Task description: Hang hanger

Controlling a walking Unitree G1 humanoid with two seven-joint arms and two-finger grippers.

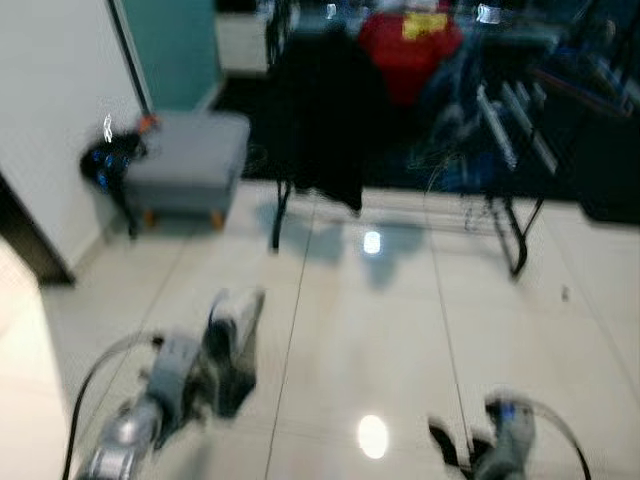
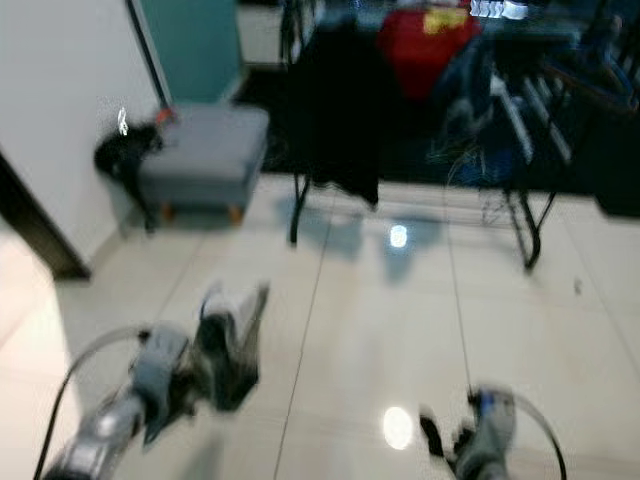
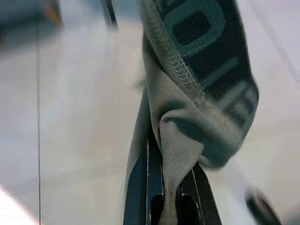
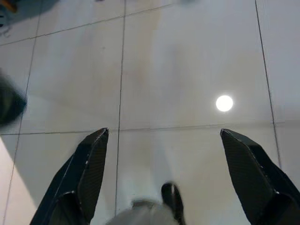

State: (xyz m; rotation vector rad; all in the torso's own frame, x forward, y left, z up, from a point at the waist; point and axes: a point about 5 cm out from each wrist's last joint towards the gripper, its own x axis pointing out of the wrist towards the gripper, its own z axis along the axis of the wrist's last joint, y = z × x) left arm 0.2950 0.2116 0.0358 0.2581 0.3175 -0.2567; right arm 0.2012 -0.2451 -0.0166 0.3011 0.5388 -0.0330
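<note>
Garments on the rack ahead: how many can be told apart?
2, as far as the blur allows: a black garment draped at the rack's left end, and a blue denim garment right of it. Darker blurred items further right may be more.

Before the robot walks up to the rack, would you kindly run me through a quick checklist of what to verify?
1. Left gripper grips the garment: ok, grey-and-dark cloth is pinched between its fingers.
2. Hanger in the garment: cannot tell.
3. Right gripper free: ok, open over bare floor.
4. Path to the rack: ok, tiles ahead look unobstructed.
5. Free spot on the rack: cannot tell, the head views are blurred; black and blue denim clothes hang there.
6. Stool out of the way: ok, off to the left.
</note>
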